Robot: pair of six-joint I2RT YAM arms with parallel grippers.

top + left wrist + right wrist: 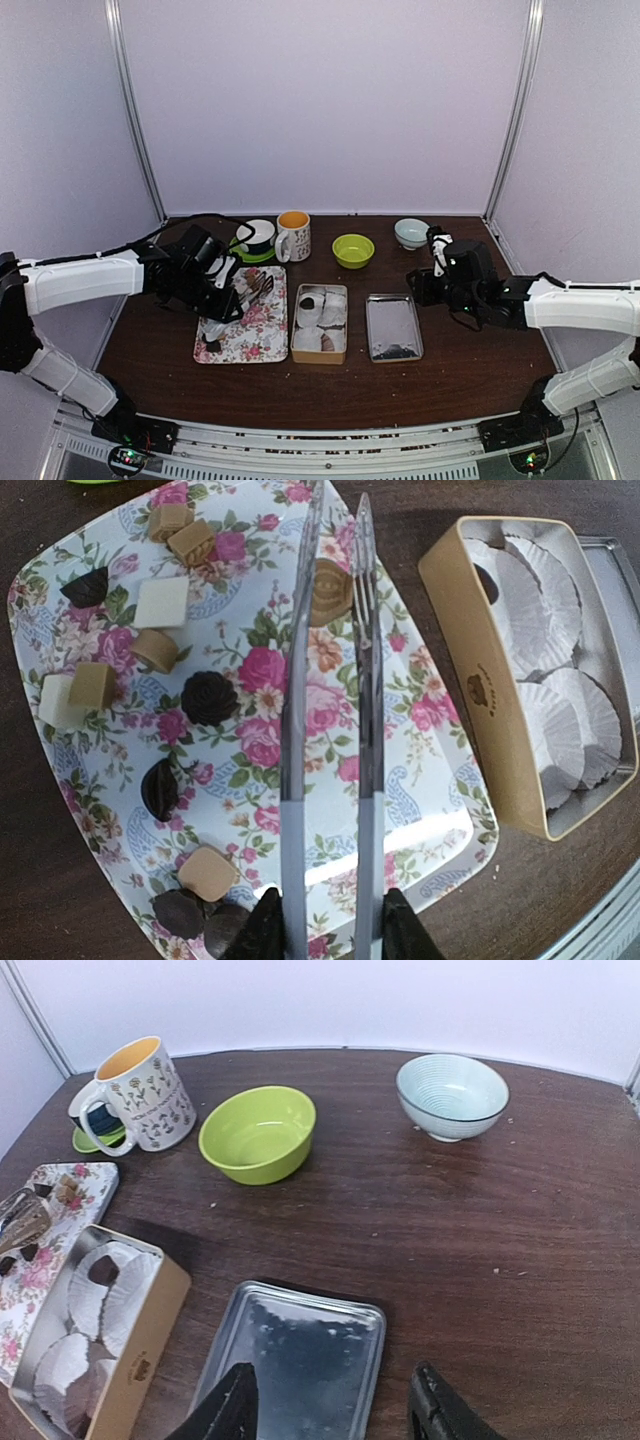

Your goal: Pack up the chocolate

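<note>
The left gripper [330, 932] pinched the handle end of the silver tongs [292, 780], evidently so their long arms could reach out over the floral tray [440, 780]. Their tips straddled a brown rose-shaped chocolate [330, 588] on the tray, seemingly poised to nip it. I could not tell whether they touched it. The other chocolates [210, 697] lay scattered across the tray. Just right of the tray stood the tin [490, 720], its paper cups [545, 590] ready for pieces. Farther right of the tray, the right gripper [330, 1405] hung spread and empty.

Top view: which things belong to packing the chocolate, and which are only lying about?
For the job: chocolates, tongs, flowered tray, tan tin with paper cups.
Lying about: mug, green bowl, pale blue bowl, silver tray (its use is unclear).
</note>
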